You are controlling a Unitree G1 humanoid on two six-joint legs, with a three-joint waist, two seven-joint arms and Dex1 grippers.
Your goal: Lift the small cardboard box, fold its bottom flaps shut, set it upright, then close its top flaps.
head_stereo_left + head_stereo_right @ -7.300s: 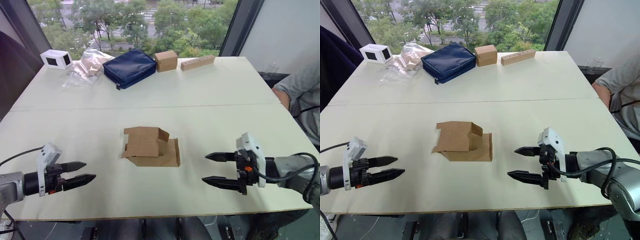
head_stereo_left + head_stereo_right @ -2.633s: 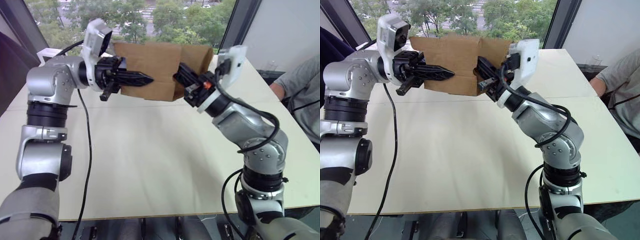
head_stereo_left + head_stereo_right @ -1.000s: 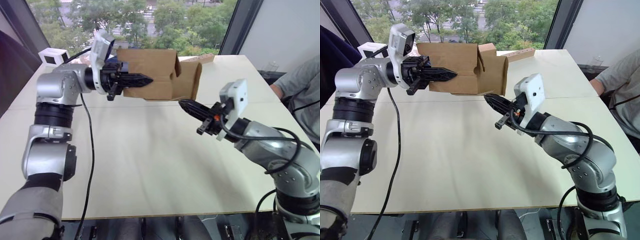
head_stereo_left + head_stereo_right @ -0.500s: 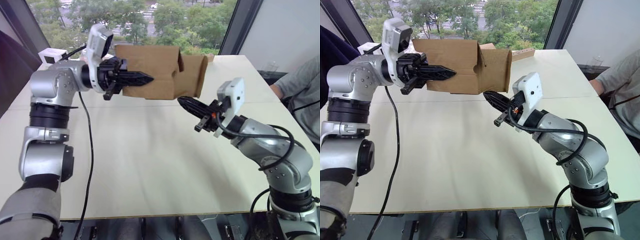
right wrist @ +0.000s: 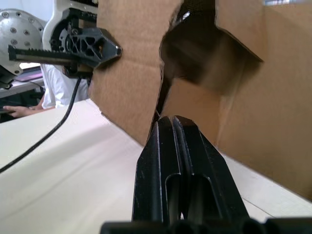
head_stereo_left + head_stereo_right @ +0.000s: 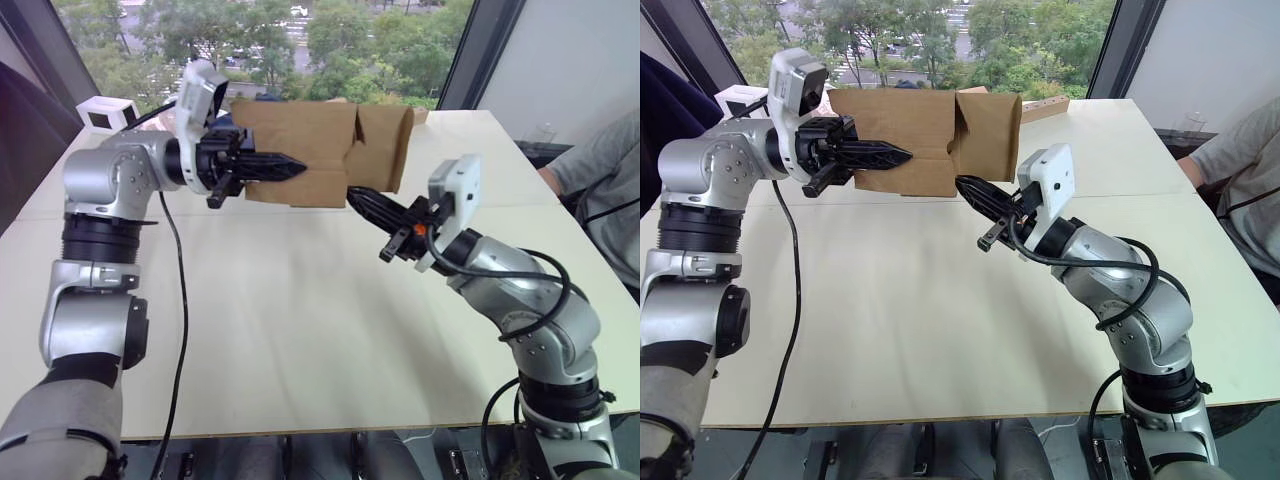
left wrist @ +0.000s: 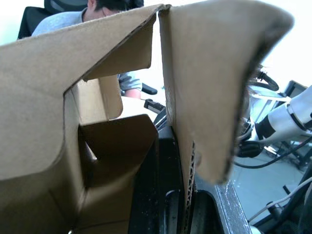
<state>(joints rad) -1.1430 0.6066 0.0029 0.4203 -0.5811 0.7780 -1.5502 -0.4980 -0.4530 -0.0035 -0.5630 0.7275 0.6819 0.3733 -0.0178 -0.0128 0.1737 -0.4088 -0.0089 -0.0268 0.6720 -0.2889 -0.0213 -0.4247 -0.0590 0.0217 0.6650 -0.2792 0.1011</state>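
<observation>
Cardboard, brown and corrugated: the box (image 6: 325, 150) hangs in the air above the far half of the table (image 6: 300, 330), lying on its side, with one set of flaps (image 6: 380, 145) splayed toward 3 o'clock. The left gripper (image 6: 275, 165) pinches one cardboard wall; the left wrist view shows that wall sandwiched between the two black fingers (image 7: 168, 195). The right gripper (image 6: 980, 200) has its fingers pressed together into a single point and sits at about 5 o'clock of the box, just below the loose flaps, apparently not yet pushing any.

Likely faults: a push from the right tip could pivot the box about the single-wall pinch, or crease the thin wall where it is clamped; the tip could also slide into the gap between flaps instead of folding one, since the flap edges stand at uneven angles.

Open room: the near table is bare beneath the box, giving a landing place at 6 o'clock. Toward 12 o'clock lies a tan block (image 6: 1045, 108), partly hidden, close to the window edge. A person's arm (image 6: 600, 180) sits at 3 o'clock beyond the table edge, limiting outward swings of the right arm.
</observation>
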